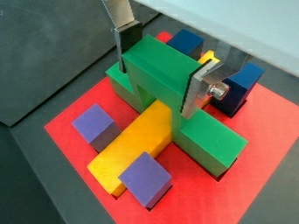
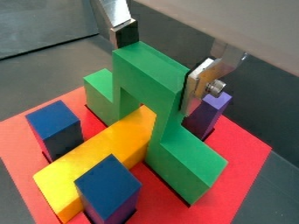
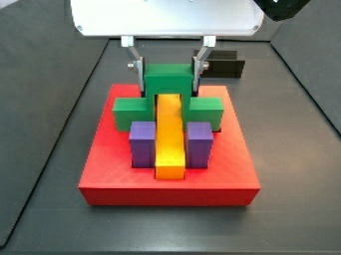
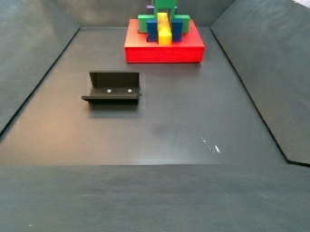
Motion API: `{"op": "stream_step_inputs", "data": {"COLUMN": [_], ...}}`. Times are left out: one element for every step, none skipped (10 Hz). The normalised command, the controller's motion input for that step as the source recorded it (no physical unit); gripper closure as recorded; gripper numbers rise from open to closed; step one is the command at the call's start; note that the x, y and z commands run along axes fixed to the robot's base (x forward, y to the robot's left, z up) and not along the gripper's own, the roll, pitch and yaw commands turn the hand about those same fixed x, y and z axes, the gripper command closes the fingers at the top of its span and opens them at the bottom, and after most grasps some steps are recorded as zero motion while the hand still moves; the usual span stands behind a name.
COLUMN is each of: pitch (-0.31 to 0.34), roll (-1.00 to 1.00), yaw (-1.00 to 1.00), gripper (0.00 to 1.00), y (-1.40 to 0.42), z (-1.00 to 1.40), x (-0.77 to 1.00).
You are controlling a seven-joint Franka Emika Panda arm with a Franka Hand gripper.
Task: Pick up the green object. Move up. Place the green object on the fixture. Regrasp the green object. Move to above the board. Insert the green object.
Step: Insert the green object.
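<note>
A long yellow bar [image 3: 170,139] was seen lying between 2 purple blocks [image 3: 142,139] [image 3: 200,141], 1 on each side. 2 blue blocks [image 1: 184,40] [image 1: 239,87] were shown near its other end in a wrist view. A dark grey floor [image 4: 158,127] was marked by a small pale scratch [image 4: 208,142]. A white panel [image 3: 167,18] was seen behind.

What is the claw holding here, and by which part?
The claw flanks the green object's raised middle over the board; contact cannot be confirmed.
</note>
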Motion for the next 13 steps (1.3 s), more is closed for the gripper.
{"op": "stream_step_inputs", "data": {"pitch": [0.0, 0.0, 0.0, 0.0, 0.0, 0.0, 0.0, -0.01, -0.041, -0.063, -0.054, 0.0, 0.0], "roll": [0.02, 0.05, 0.1, 0.11, 0.09, 0.01, 0.0, 0.0, 0.0, 0.0, 0.0, 0.01, 0.0], "yaw": [0.0, 0.0, 0.0, 0.0, 0.0, -0.02, 0.0, 0.0, 0.0, 0.0, 0.0, 0.0, 0.0], "gripper": [1.0, 1.0, 1.0, 1.0, 1.0, 1.0, 1.0, 1.0, 1.0, 1.0, 1.0, 1.0, 1.0], "y": [-0.1, -0.02, 0.0, 0.0, -0.03, 0.0, 0.0, 0.0, 0.0, 0.0, 0.0, 0.0, 0.0], "z": [-0.09, -0.13, -0.19, -0.22, -0.37, -0.5, -0.54, -0.63, -0.73, -0.84, -0.92, 0.0, 0.0], "x": [0.15, 0.19, 0.17, 0.2, 0.27, 0.34, 0.3, 0.27, 0.22, 0.21, 0.17, 0.0, 0.0]}}
